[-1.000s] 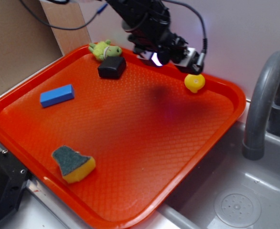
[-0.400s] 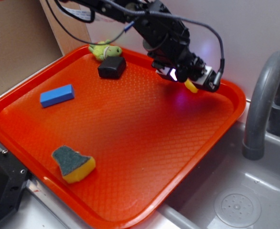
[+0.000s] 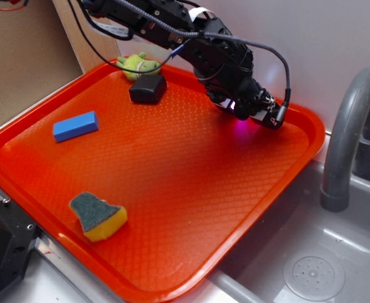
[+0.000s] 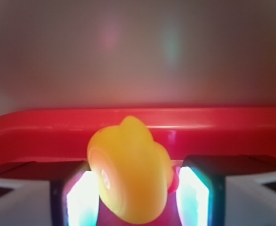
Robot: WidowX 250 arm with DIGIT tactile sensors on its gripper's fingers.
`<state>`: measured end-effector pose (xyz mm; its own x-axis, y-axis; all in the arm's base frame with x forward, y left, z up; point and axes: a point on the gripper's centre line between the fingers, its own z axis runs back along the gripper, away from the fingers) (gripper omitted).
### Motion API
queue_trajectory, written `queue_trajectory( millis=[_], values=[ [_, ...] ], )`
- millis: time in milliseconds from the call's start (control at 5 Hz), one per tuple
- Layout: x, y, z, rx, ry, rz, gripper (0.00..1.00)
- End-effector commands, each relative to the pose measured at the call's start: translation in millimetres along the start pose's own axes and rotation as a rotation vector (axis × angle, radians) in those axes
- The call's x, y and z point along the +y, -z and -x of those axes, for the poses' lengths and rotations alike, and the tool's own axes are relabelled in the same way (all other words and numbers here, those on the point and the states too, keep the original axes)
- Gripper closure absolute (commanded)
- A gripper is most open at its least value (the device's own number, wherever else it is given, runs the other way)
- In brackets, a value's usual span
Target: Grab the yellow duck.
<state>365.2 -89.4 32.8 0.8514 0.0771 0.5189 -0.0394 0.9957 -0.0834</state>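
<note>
The yellow duck is a glossy round toy with a small orange mark on its right side. In the wrist view it lies between my two fingers, just in front of the red tray rim. My gripper is open around it: the left pad is at the duck's edge, and the right pad stands a small gap away. In the exterior view my gripper is low at the tray's far right corner and hides the duck.
The orange tray also holds a black block, a green plush toy, a blue block and a yellow sponge with a green top. A grey faucet and a sink are to the right.
My gripper has moved right and down onto the duck's spot. The duck, in plain sight a second ago, is now covered by the gripper in the exterior view.
</note>
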Motion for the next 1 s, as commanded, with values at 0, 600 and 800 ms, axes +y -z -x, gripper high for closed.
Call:
queue_trajectory(
  millis=[0,600,800],
  values=[
    [-3.2,-26.6,-7.7,-0.010,-0.071,-0.021,1.00],
    [14.6,-192.0,-5.5,0.060,-0.306,-0.045,1.00],
    [22.3,-224.8,-8.7,0.028,-0.357,-0.089,1.00]
  ],
)
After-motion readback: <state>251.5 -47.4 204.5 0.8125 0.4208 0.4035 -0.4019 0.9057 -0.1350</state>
